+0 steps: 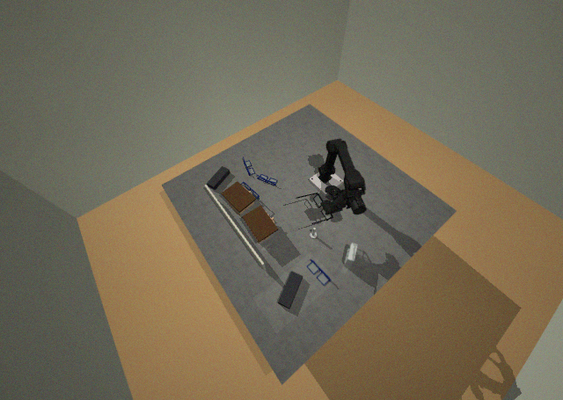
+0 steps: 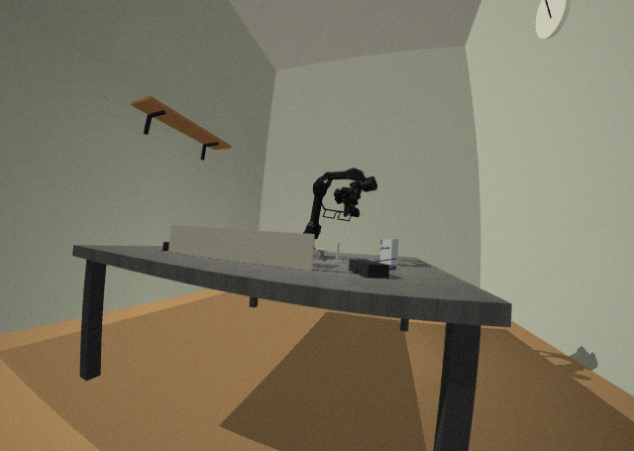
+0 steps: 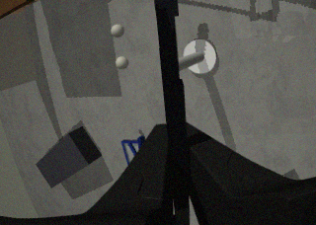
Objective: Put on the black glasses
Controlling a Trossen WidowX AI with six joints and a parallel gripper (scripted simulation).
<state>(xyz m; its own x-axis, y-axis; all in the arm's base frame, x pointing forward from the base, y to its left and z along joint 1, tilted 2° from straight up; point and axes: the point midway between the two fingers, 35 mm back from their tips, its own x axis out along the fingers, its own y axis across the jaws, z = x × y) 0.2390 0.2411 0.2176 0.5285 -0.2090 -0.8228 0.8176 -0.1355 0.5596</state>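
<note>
My gripper [image 1: 325, 208] [image 2: 352, 213] [image 3: 171, 132] is shut on the black glasses [image 1: 323, 220] [image 3: 170, 52] and holds them in the air, well above the table. In the top view both temples stick out open toward the two brown-topped blocks. In the exterior view the lens frames hang beside the fingers. The wrist view shows the front nearly edge-on as a dark bar. Two brown tops [image 1: 238, 197] [image 1: 259, 223] stand side by side by the pale panel, apart from the glasses. The display heads' faces and the yellow tag cannot be made out.
A white round stand with a post [image 1: 313, 234] [image 3: 210, 64] is near the gripper. Blue glasses [image 1: 318, 273] and a white box [image 1: 351, 251] [image 2: 388, 252] lie beyond it. Dark blocks [image 1: 289, 290] [image 1: 218, 178] flank the pale panel [image 1: 234, 225] [image 2: 240, 246]. More blue glasses are at the back left.
</note>
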